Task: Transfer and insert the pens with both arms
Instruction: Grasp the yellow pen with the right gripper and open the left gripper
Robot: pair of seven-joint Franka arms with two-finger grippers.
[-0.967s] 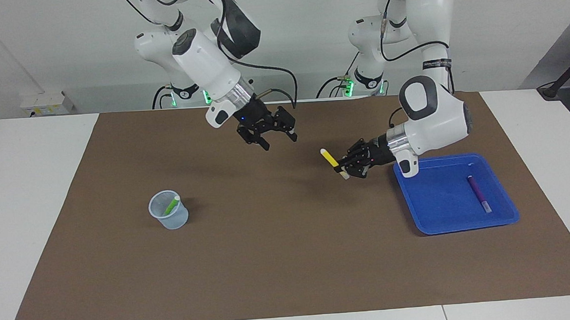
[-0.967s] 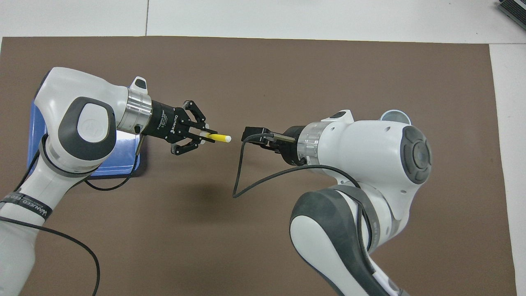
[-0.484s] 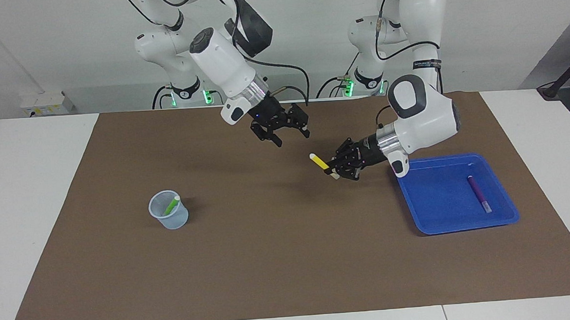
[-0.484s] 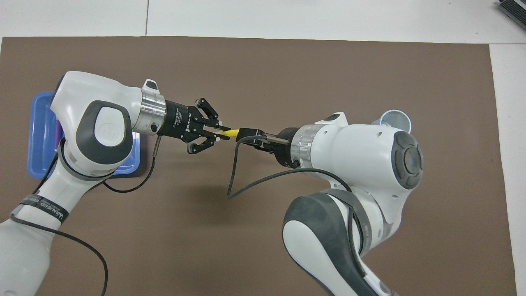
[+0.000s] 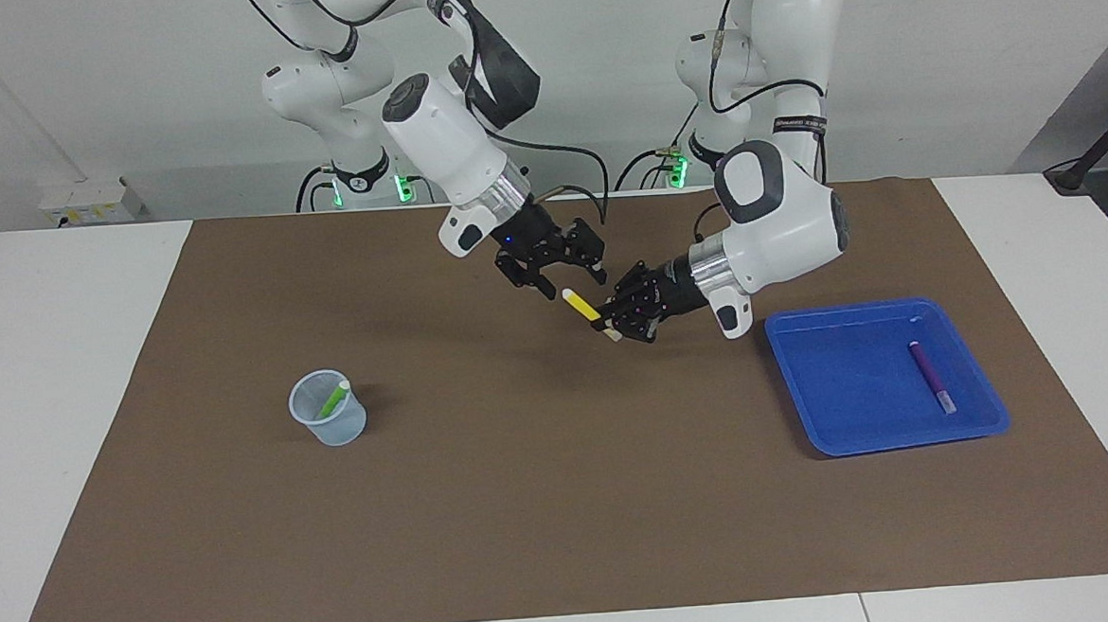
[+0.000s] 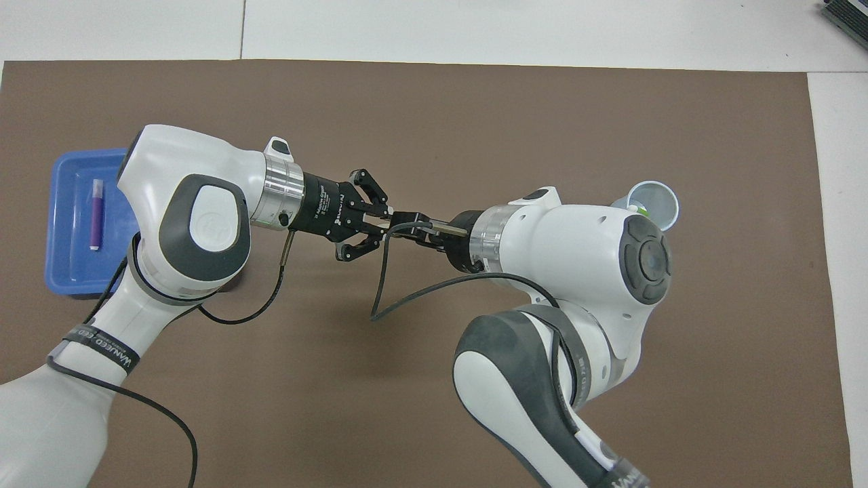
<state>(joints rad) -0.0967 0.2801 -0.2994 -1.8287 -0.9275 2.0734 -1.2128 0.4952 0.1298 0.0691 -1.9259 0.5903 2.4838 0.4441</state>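
My left gripper [image 5: 612, 325] is shut on the lower part of the yellow pen [image 5: 580, 307] and holds it tilted above the middle of the brown mat. My right gripper [image 5: 574, 280] is open, with its fingers on either side of the pen's pale upper end. In the overhead view the left gripper [image 6: 381, 227] meets the right gripper, which hides the pen. The green pen [image 5: 334, 398] stands in a clear cup [image 5: 327, 420]. The purple pen [image 5: 930, 378] lies in the blue tray [image 5: 853, 409].
The cup [image 6: 652, 203] stands toward the right arm's end of the table. The tray [image 6: 68, 271], with the purple pen [image 6: 97, 213] in it, is at the left arm's end. A loose black cable [image 6: 380, 291] hangs from the right wrist.
My left gripper has carried the yellow pen away from the tray toward the middle. My right gripper has come down to meet it, and its open fingers now flank the pen's upper end.
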